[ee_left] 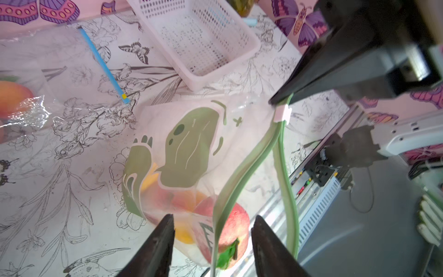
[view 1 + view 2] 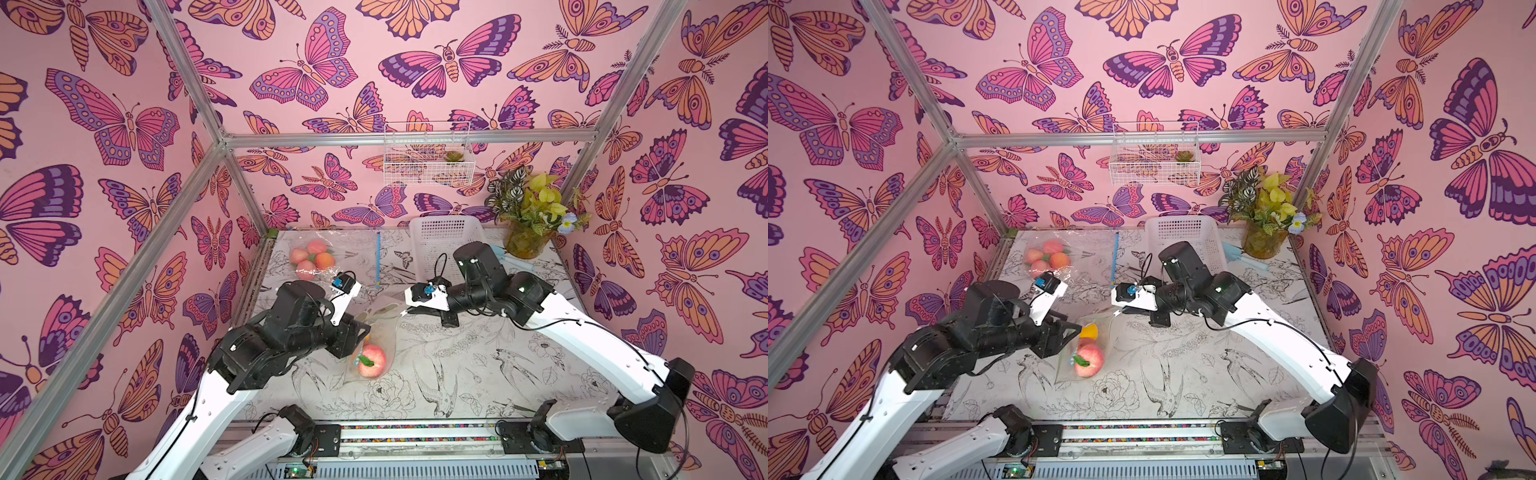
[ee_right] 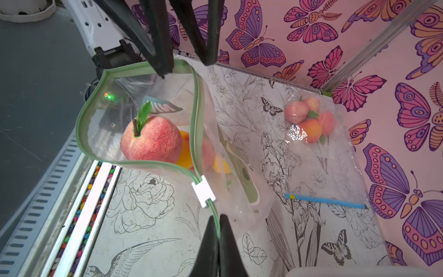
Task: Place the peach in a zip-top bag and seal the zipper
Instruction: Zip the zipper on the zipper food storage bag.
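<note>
Green-rimmed clear zip-top bag (image 3: 112, 120), mouth gaping, mid-table.

- At its 9 o'clock: my left gripper (image 1: 213, 217), jaws spread either side of one lip, clamping nothing.
- Peach (image 3: 152, 141): inside, low in the bag, on other fruit (image 3: 185, 153).
- White slider (image 3: 203, 191): parked at the 1 o'clock end.
- Right gripper (image 3: 218, 217): pinching the zipper (image 3: 217, 215) beside it.

Loading looks done. Sealing comes next, and I'd need the slider caught and drawn along the full track.

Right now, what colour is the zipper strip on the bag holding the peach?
Light green zipper strip, white slider; clearest in the right wrist view.
</note>
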